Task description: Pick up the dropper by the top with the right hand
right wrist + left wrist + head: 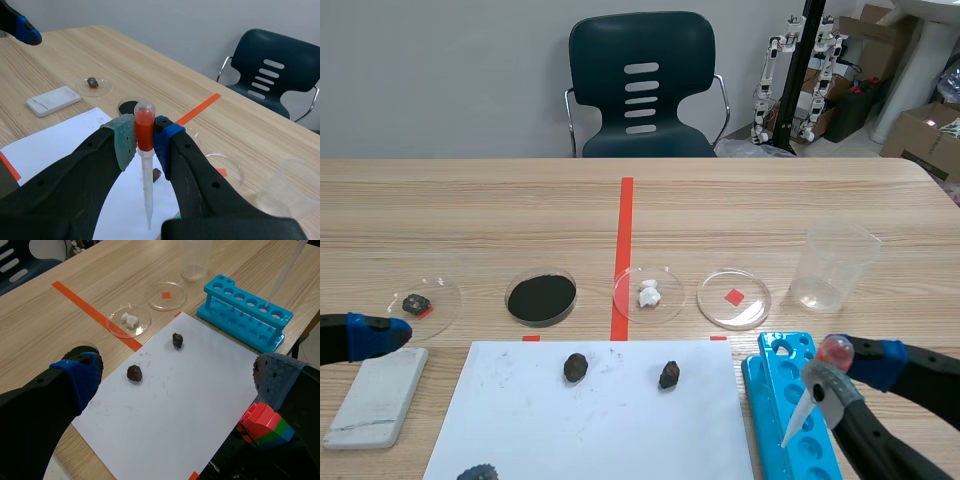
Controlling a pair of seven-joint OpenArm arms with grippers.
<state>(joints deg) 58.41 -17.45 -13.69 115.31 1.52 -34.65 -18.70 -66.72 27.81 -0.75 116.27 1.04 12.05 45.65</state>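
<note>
- Red rubber top of the dropper (144, 122) is pinched between the right gripper's (145, 144) pads, so those jaws are closed on it (the grasp itself looks done).
- It hangs tip-down over the blue rack (770, 388) at the tabletop's (770, 200) near right.
- I cannot tell whether its tip is clear of the holes, so lifting may remain.
- Left gripper (175, 375) sits near left, jaws apart, empty.

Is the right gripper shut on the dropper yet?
Shut on it: the right gripper pinches the dropper by its red bulb, tube hanging below.
</note>
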